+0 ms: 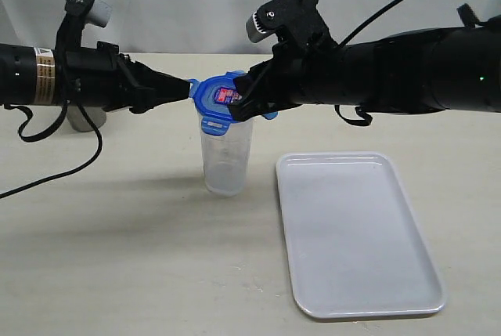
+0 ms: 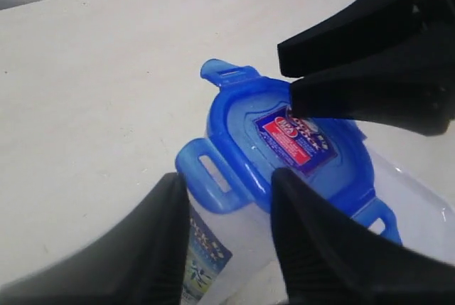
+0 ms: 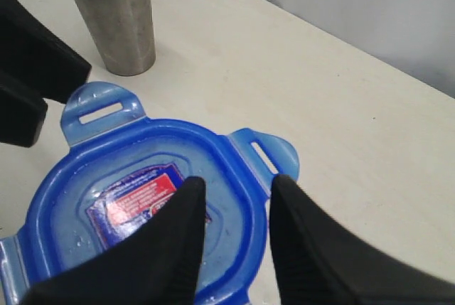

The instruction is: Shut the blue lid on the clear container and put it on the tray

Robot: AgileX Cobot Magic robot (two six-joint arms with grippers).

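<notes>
Blue lid is sitting on the clear container, mid-table, just left of the tray and off it. My right gripper, jaws slightly parted, is pressing its tips on the lid's top. My left gripper, jaws also parted, is nosing the lid's left edge. Flaps are sticking out, so I judge latching unfinished. The move to the tray is not yet done.

Exterior view looks slightly down across the table; both wrist views closely share the blue lid.
</notes>
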